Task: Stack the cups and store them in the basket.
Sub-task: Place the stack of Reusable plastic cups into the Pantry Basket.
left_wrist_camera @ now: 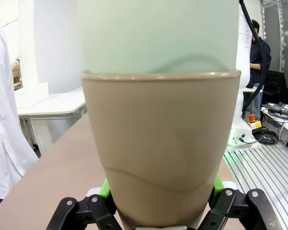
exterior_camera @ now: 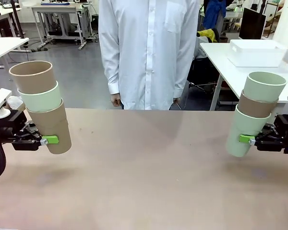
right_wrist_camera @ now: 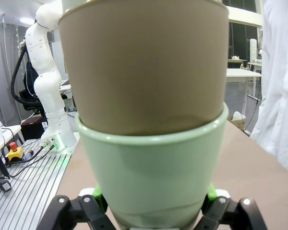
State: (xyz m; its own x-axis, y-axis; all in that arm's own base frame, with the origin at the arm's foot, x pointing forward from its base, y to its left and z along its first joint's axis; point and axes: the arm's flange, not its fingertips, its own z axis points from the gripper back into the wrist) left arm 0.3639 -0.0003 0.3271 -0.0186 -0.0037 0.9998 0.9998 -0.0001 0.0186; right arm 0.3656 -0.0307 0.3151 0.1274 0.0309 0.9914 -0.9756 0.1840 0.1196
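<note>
The left gripper (exterior_camera: 52, 139) pinches the bottom cup of the left stack (exterior_camera: 42, 103), which hangs in the air over the left edge of the table (exterior_camera: 144, 177). This stack has three cups nested in each other: a tan one at the bottom, a mint green one in it, and a tan one on top. It leans with its open mouth toward the upper left. In the left wrist view the gripper's fingers (left_wrist_camera: 104, 189) press on both sides of the tan cup (left_wrist_camera: 161, 148), and the mint cup (left_wrist_camera: 158, 33) sits in its mouth.

The right gripper (exterior_camera: 247, 139) pinches the bottom cup of the right stack (exterior_camera: 254, 112), held above the right edge of the table. Here a mint cup holds a tan one, and a mint one sits on top. The stack tilts to the upper right. In the right wrist view the gripper (right_wrist_camera: 153, 213) clamps the mint cup (right_wrist_camera: 153, 167) low on its wall, with the tan cup (right_wrist_camera: 144, 67) seated inside it.

That makes six cups, three tan and three mint, in two stacks of three.

The white basket (exterior_camera: 257, 53) stands on a white side table (exterior_camera: 230, 72) at the far right, well apart from both stacks. Its inside cannot be seen.

The table is matte brown. A person (exterior_camera: 149, 52) in a white shirt stands at its far edge, arms down. Behind are a grey floor and more white work tables.
</note>
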